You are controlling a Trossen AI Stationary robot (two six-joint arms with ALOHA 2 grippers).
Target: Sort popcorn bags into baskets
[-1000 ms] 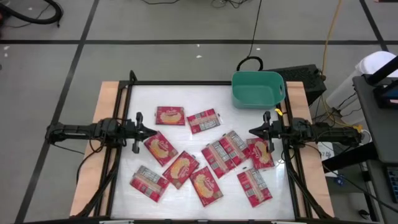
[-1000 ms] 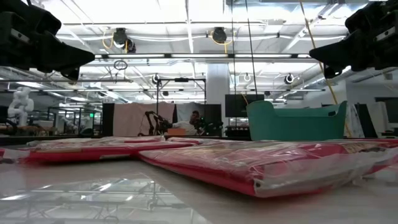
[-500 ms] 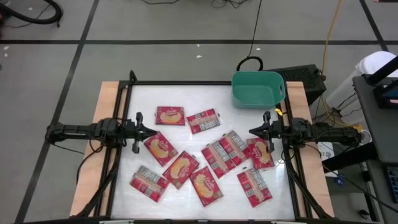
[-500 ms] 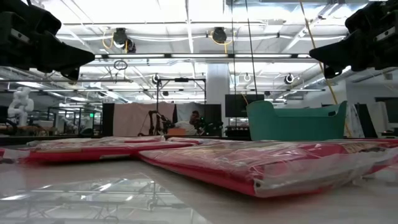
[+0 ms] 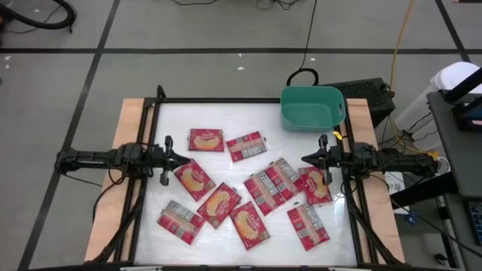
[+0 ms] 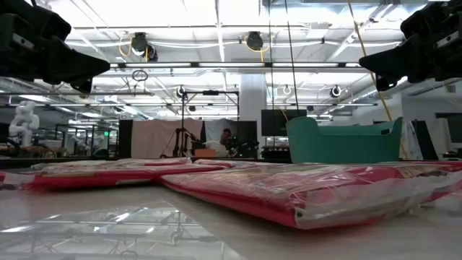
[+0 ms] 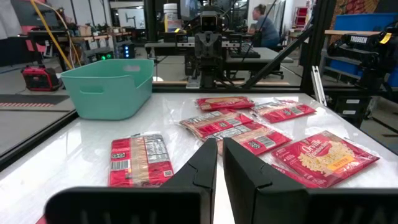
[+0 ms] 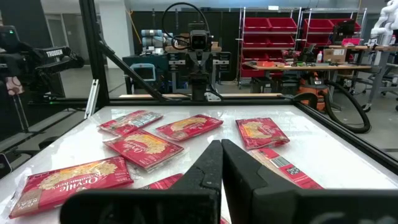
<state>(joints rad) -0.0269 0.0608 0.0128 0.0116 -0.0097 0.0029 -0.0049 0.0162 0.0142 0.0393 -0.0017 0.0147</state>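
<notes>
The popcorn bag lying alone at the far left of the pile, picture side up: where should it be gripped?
Grip the bag probably from above, by its long edge nearer the left end effector. It lies flat, touching no other packet, with bare table around it, so that edge is free to pinch.

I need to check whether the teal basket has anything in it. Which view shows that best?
The high view: it looks straight down into the teal basket, which looks empty. The low view and left wrist view show only its outer walls.

Teal basket (image 6: pixel 343 141) base hidden behind popcorn bags (image 6: pixel 303 191) in the low view.
</notes>
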